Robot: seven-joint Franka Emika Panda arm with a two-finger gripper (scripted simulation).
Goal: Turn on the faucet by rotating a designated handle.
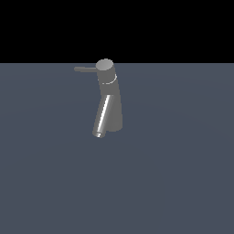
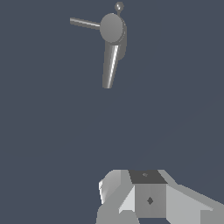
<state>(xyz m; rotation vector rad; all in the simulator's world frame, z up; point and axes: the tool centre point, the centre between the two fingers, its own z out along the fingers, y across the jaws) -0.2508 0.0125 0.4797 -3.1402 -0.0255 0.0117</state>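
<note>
The faucet (image 1: 111, 98) is a grey tapered column standing on the dark floor, with a flat-topped cap (image 1: 105, 65) and a shiny slanted spout (image 1: 101, 116). Its handle (image 1: 84, 69), a thin dark-grey rod, sticks out sideways from the cap toward the exterior view's left. In the wrist view the faucet (image 2: 112, 29) is seen from above, with its handle (image 2: 85, 23) and spout (image 2: 110, 65). My gripper (image 2: 129, 177) is well apart from the faucet, touching nothing. Its fingers (image 2: 148, 192) sit together with no gap and nothing between them. The arm is out of the exterior view.
A plain dark grey-blue floor (image 1: 173, 173) surrounds the faucet. A small stub with a round end (image 2: 119, 6) pokes out from behind the cap in the wrist view.
</note>
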